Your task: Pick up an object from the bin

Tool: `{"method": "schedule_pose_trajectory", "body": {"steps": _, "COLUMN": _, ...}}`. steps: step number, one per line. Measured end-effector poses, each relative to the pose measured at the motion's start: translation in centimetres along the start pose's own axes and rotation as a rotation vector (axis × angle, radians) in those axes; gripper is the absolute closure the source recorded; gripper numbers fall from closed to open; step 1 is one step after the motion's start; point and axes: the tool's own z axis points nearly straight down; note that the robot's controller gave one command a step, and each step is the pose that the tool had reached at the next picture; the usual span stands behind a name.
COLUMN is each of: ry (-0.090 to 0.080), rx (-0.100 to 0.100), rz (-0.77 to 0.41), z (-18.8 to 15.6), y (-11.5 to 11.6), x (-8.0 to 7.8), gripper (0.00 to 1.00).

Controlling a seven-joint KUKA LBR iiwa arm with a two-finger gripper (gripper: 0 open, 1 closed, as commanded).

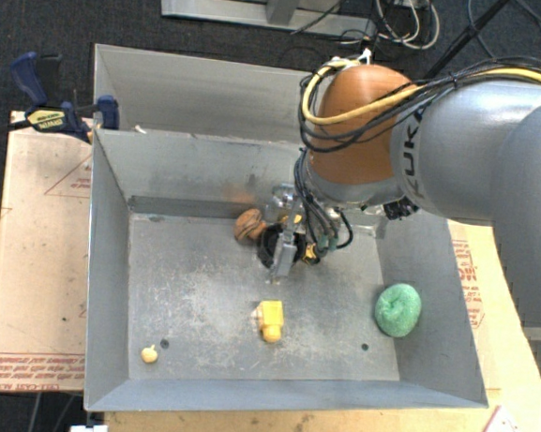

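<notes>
My gripper [279,258] hangs low over the bin floor, near the middle of the back half. Just to its left, close to the back wall, lies a small brown rounded lump [248,225] like a nut shell; it is beside the gripper, and whether they touch I cannot tell. A yellow blocky piece [270,319] lies on the floor a short way in front of the gripper, apart from it.
A green ball [398,309] rests near the bin's right wall. A tiny pale yellow bit [149,354] sits in the front left corner. The arm with its orange cover comes in from the right over the back of the bin.
</notes>
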Motion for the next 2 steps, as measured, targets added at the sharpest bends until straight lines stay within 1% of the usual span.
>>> {"method": "schedule_pose_trajectory", "body": {"steps": 1, "ry": 0.000, "rx": 0.000, "rz": -0.163, "z": 1.4, "y": -1.3, "x": -1.4, "gripper": 0.00}}
{"method": "schedule_pose_trajectory", "body": {"steps": 2, "ry": -0.011, "rx": -0.004, "rz": -0.174, "z": 5.8, "y": -3.2, "x": -3.8, "gripper": 1.00}}
